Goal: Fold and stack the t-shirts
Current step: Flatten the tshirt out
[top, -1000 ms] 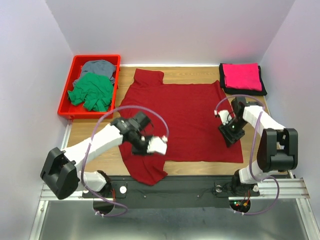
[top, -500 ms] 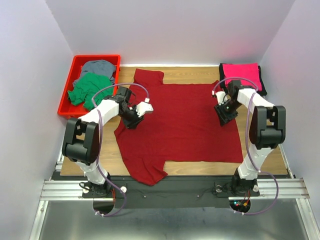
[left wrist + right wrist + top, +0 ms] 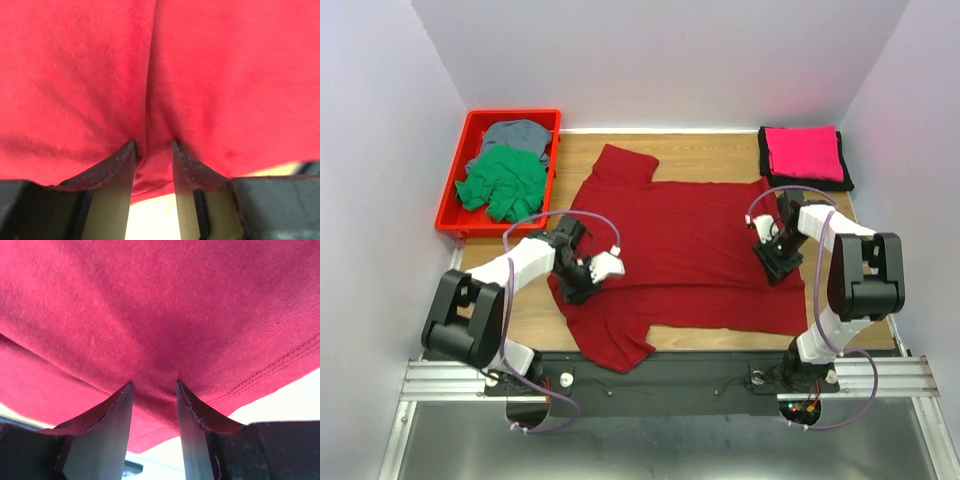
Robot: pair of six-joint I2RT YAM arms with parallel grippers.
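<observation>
One wooden table carries everything. There are five t-shirts in all. The largest shape is the single dark red t-shirt, spread across the middle of the table, with one sleeve pointing to the far side and the other hanging toward the near edge.

One red tray sits at the far left and holds two crumpled shirts: the green t-shirt, with the grey t-shirt behind it. At the far right, the pink t-shirt lies folded on top of the folded black t-shirt.

There are two arms. The left gripper is at the dark red shirt's left edge and the right gripper at its right edge. Each wrist view shows red cloth bunched between the fingers, but both are open over that shirt.
</observation>
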